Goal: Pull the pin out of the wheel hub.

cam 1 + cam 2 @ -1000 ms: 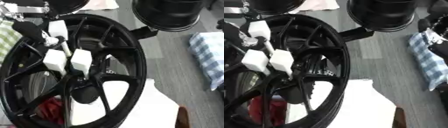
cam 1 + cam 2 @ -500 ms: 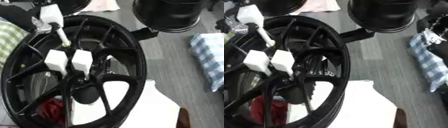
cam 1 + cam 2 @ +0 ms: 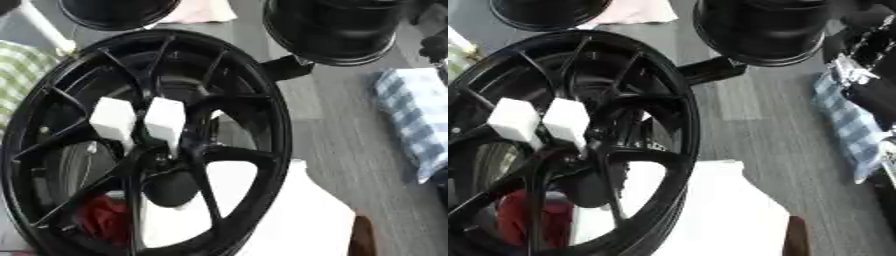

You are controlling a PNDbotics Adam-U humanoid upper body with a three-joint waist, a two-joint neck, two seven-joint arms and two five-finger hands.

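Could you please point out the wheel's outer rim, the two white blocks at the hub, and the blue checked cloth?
wheel (image 3: 278,131), left eye view, outer rim
white blocks (image 3: 164,118), left eye view, right block's face
blue checked cloth (image 3: 416,115), left eye view, middle

The left hand, which holds a white pin over the upper left rim of the wheel hub (image 3: 144,145) in the earlier views, is now gone from sight. Only the pin's white shaft (image 3: 42,28) shows now, slanting at the top left corner, clear of the spokes.
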